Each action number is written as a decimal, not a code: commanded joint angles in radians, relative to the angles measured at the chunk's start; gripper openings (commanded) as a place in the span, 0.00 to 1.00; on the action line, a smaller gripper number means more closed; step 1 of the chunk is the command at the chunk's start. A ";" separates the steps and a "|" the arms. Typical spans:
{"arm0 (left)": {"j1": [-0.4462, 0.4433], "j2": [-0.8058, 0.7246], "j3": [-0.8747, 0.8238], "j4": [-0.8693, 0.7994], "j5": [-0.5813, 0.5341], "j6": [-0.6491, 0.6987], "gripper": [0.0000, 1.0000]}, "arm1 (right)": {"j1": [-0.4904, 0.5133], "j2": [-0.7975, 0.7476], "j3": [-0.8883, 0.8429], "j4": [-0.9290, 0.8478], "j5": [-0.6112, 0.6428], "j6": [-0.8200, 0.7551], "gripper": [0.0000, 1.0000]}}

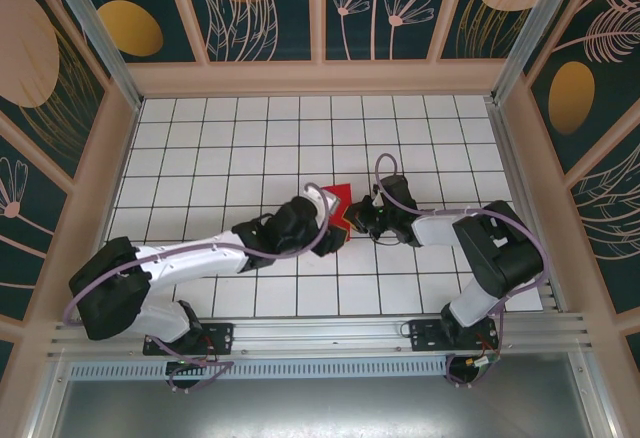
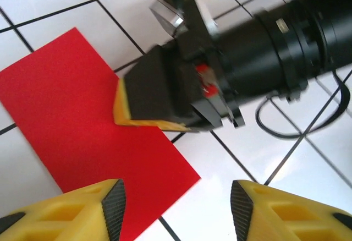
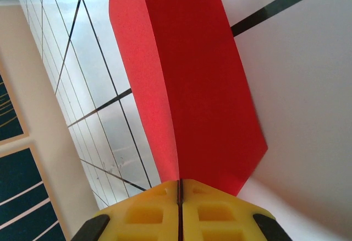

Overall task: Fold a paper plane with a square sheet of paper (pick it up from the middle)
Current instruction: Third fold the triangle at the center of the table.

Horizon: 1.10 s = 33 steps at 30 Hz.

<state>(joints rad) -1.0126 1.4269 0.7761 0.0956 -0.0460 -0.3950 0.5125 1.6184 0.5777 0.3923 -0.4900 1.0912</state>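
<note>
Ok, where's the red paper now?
Top view: the red paper lies near the middle of the table, between the arms, its edge pinched in the jaws of the right arm.

No text, label, brand or number can be read in any view. The red square sheet of paper (image 2: pixel 71 120) is plain, and the wall panels (image 1: pixel 250 8) carry only plant drawings.
</note>
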 commanded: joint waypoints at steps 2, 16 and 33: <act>-0.063 0.075 0.028 -0.040 -0.198 0.088 0.58 | 0.005 0.007 0.033 -0.014 -0.002 0.016 0.09; -0.143 0.255 0.142 -0.084 -0.304 0.178 0.59 | 0.005 0.024 0.047 -0.035 -0.009 -0.006 0.10; -0.144 0.226 0.139 -0.080 -0.358 0.183 0.03 | 0.004 0.025 0.062 -0.060 -0.010 -0.030 0.11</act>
<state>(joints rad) -1.1522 1.6733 0.9035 0.0219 -0.3729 -0.2138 0.5125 1.6371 0.6136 0.3504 -0.4946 1.0794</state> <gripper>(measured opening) 0.062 0.106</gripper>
